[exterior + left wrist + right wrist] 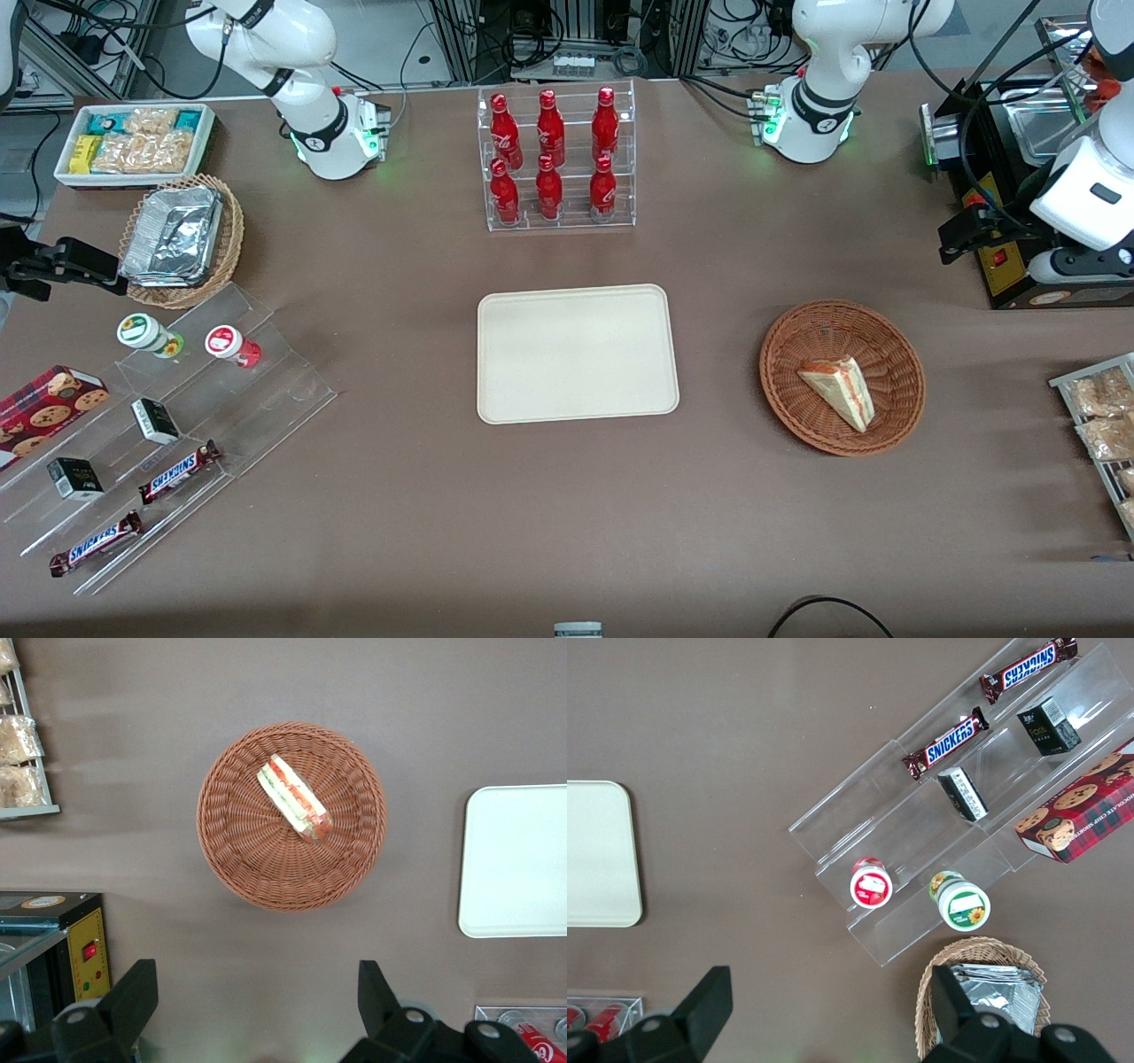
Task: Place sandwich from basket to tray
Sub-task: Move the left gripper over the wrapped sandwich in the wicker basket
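Observation:
The sandwich (840, 390), a pale triangular wedge with red and green filling, lies in the round reddish-brown wicker basket (788, 372). The cream tray (576, 354) lies flat and bare beside the basket, toward the parked arm's end. My left gripper (964, 237) hangs high above the table, farther from the front camera than the basket and toward the working arm's end. In the left wrist view the gripper (257, 979) is open and empty, its fingers (133, 992) wide apart over bare table, clear of the basket (239, 859), the sandwich (295, 799) and the tray (518, 859).
A clear rack of red bottles (556, 159) stands farther from the camera than the tray. A black appliance (1001, 177) and a wire rack of bagged snacks (1099, 416) sit at the working arm's end. A clear stepped stand with snacks (159, 425) is at the parked arm's end.

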### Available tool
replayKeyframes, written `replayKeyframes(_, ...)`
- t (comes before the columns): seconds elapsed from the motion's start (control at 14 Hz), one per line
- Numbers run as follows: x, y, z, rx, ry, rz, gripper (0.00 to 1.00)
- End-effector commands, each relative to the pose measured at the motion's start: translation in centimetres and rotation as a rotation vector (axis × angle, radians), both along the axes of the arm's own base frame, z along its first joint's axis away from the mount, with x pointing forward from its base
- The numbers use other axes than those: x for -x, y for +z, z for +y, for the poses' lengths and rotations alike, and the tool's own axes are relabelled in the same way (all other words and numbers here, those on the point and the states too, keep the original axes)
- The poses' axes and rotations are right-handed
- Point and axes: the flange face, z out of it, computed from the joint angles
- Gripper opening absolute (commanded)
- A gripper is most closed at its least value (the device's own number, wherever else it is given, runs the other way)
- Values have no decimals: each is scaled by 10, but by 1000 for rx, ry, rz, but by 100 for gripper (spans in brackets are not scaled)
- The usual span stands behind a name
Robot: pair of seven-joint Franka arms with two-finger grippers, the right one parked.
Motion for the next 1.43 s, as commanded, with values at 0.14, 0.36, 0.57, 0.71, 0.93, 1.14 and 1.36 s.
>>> replayKeyframes(0.14,-4,0,6,31,0,-4,100)
replayKeyframes(0.36,-21,-22,6,18,4,17,100)
replayKeyframes(0.57,-46,-57,8,22,13,12,100)
replayKeyframes(0.71,-58,-80,7,18,39,10,100)
replayKeyframes(0.93,-65,-116,8,20,82,27,100)
replayKeyframes(1.14,-63,-157,11,18,221,10,100)
replayKeyframes(1.36,-56,-204,6,25,363,-23,100)
